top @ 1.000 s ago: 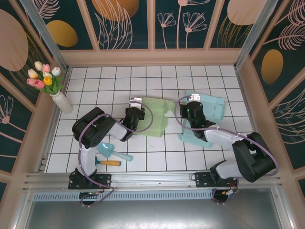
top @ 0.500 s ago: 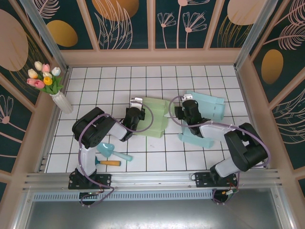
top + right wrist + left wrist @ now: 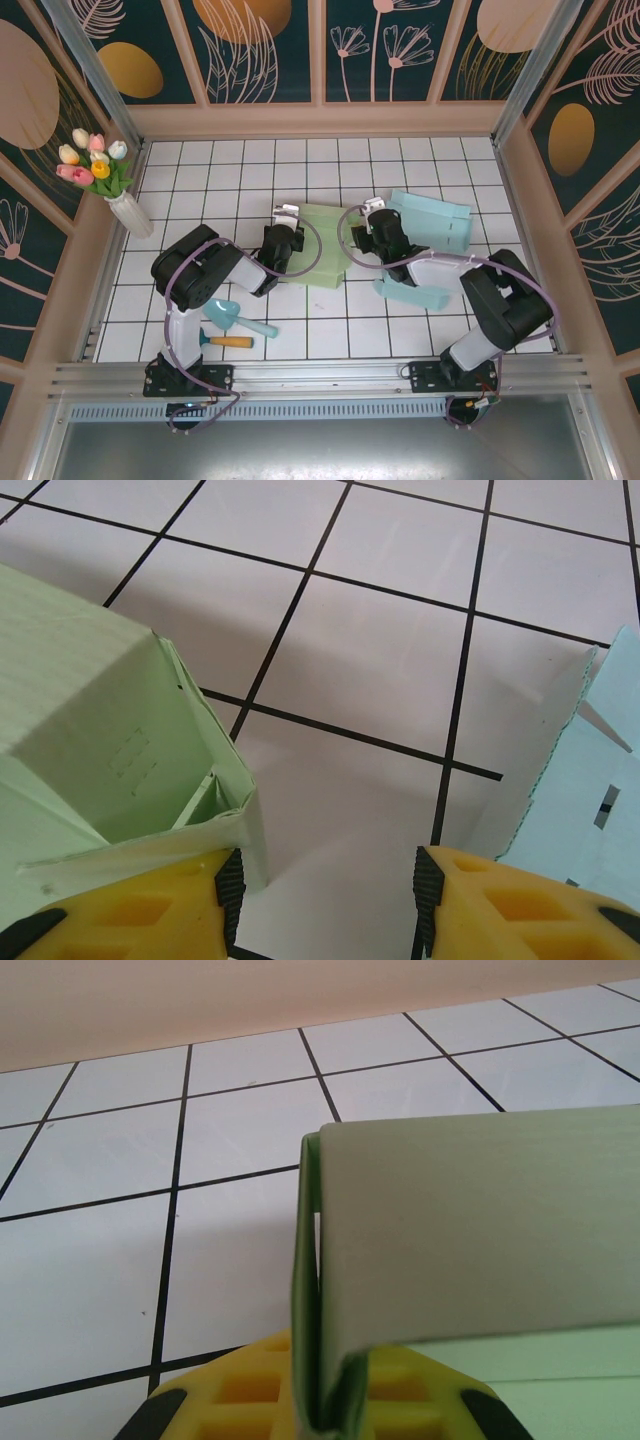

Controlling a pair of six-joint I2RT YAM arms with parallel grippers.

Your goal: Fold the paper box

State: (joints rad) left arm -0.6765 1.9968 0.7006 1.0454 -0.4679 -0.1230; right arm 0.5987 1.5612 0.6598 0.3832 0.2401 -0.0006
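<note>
Seen from the left wrist, the folded pale-green paper box [image 3: 480,1230] ran out of frame at three o'clock, and the yellow finger pads [image 3: 240,1388] of the left gripper [image 3: 322,1405] were cut off at six. From above, the white-and-black right arm [image 3: 436,268] covered the middle of the light-blue paper box [image 3: 442,220].

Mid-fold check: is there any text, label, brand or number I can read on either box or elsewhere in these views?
None readable.
The green box bears only a few small pressed marks, not letters.
The blue box is plain.
</note>
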